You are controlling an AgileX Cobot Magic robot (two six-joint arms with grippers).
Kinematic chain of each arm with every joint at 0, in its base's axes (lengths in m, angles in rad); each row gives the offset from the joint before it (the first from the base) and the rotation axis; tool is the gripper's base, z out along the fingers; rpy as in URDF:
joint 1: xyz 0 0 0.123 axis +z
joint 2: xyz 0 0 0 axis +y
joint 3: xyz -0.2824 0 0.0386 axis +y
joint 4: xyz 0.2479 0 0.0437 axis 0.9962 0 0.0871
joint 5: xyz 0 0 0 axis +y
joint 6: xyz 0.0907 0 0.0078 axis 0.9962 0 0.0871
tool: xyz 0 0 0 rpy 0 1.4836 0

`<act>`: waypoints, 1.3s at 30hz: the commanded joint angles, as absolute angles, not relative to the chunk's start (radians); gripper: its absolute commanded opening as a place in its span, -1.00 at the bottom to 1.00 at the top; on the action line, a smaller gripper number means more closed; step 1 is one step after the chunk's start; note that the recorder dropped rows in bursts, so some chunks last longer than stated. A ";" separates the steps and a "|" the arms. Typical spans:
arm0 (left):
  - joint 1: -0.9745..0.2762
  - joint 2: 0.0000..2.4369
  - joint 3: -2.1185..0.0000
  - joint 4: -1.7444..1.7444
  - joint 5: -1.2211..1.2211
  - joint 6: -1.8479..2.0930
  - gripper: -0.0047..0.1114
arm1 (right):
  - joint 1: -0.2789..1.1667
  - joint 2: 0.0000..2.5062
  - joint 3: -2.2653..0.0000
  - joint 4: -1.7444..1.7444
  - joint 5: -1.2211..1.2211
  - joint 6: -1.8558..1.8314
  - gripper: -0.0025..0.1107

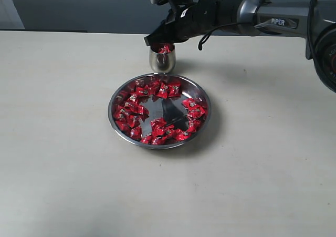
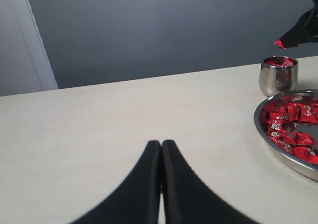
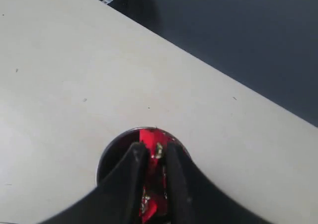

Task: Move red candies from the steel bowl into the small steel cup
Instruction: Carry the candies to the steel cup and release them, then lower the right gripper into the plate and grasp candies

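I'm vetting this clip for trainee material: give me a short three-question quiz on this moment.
1. True or false: the small steel cup is empty.
2. The right gripper is: A) over the steel bowl, B) over the cup, C) resting on the table.
3. Fill in: the left gripper has its jaws ____.
Key: 1 false, red candies lie in it; 2 B, pinching a red candy; 3 shut.

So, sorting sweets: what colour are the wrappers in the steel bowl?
Shiny red, pale marks: red candies, clearest in exterior view.
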State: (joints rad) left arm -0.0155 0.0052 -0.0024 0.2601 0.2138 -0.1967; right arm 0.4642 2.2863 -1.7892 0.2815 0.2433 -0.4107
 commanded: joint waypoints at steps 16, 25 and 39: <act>-0.022 0.000 0.000 0.256 0.208 -0.200 -0.91 | 0.459 2.277 -1.791 0.278 0.301 -0.417 -0.03; -0.022 0.000 0.000 0.256 0.208 -0.200 -0.91 | 0.461 2.217 -1.791 0.295 0.605 -0.417 -0.03; -0.022 0.000 0.000 0.256 0.208 -0.200 -0.91 | 0.480 2.258 -1.791 0.424 1.154 -0.448 -0.03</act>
